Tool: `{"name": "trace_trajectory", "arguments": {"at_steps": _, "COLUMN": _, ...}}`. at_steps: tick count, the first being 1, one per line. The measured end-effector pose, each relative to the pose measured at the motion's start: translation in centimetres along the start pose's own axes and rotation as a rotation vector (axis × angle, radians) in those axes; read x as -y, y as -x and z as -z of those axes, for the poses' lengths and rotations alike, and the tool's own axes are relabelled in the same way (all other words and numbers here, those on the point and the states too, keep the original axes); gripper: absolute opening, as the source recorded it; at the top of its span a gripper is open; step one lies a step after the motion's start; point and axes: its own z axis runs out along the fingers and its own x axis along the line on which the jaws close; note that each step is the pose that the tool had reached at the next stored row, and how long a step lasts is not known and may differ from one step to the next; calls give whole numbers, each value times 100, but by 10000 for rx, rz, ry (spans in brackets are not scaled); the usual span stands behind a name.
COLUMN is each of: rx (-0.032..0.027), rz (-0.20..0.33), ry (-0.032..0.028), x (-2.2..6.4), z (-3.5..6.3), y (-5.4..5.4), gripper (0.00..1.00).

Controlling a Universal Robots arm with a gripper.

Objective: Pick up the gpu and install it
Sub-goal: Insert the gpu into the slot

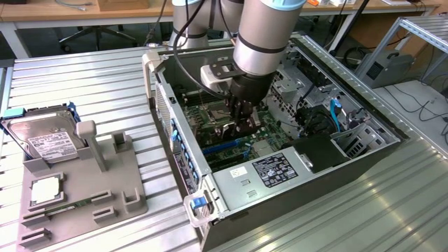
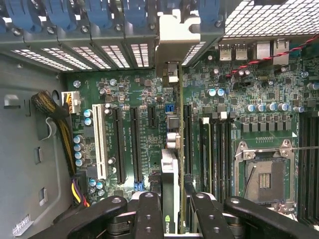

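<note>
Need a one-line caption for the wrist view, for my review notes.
Tool holds the gpu edge-on over the expansion slots of the motherboard.

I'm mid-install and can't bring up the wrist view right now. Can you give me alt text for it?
The gripper grips the gpu edge-on over the green motherboard, the card lined up along the expansion slots with its metal end bracket at the case's rear wall. An empty CPU socket lies off to one side.
</note>
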Motion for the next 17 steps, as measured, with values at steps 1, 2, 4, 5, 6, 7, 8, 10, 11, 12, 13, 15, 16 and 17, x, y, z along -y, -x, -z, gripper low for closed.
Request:
{"name": "trace_trajectory", "arguments": {"at_steps": 1, "rx": 0, "rz": 37, "ry": 1, "x": -5, "z": 0, "y": 0, "gripper": 27}}
{"name": "trace_trajectory", "arguments": {"at_steps": 2, "rx": 1, "rz": 53, "ry": 1, "x": -6, "z": 0, "y": 0, "gripper": 27}}
{"name": "trace_trajectory", "arguments": {"at_steps": 4, "rx": 2, "rz": 61, "ry": 1, "x": -8, "z": -4, "y": -1, "gripper": 27}}
{"name": "trace_trajectory", "arguments": {"at_steps": 5, "rx": 3, "rz": 62, "ry": 1, "x": -10, "z": -11, "y": -1, "gripper": 27}}
{"name": "trace_trajectory", "arguments": {"at_steps": 6, "rx": 2, "rz": 62, "ry": 1, "x": -11, "z": -16, "y": -1, "gripper": 27}}
{"name": "trace_trajectory", "arguments": {"at_steps": 7, "rx": -1, "rz": 62, "ry": 3, "x": -11, "z": -18, "y": -1, "gripper": 27}}
{"name": "trace_trajectory", "arguments": {"at_steps": 8, "rx": -2, "rz": 62, "ry": 3, "x": -12, "z": -18, "y": -1, "gripper": 27}}
{"name": "trace_trajectory", "arguments": {"at_steps": 10, "rx": 0, "rz": 62, "ry": 2, "x": -12, "z": -20, "y": -1, "gripper": 27}}
{"name": "trace_trajectory", "arguments": {"at_steps": 11, "rx": 1, "rz": 61, "ry": 1, "x": -16, "z": -21, "y": -1, "gripper": 27}}
{"name": "trace_trajectory", "arguments": {"at_steps": 12, "rx": 2, "rz": 60, "ry": 0, "x": -27, "z": -24, "y": -2, "gripper": 27}}
{"name": "trace_trajectory", "arguments": {"at_steps": 13, "rx": 2, "rz": 62, "ry": 1, "x": -34, "z": -24, "y": -2, "gripper": 27}}
{"name": "trace_trajectory", "arguments": {"at_steps": 15, "rx": 0, "rz": 62, "ry": 2, "x": -51, "z": -25, "y": -3, "gripper": 27}}
{"name": "trace_trajectory", "arguments": {"at_steps": 16, "rx": 0, "rz": 63, "ry": 2, "x": -57, "z": -25, "y": -3, "gripper": 27}}
{"name": "trace_trajectory", "arguments": {"at_steps": 17, "rx": 1, "rz": 61, "ry": 1, "x": -62, "z": -26, "y": -3, "gripper": 27}}
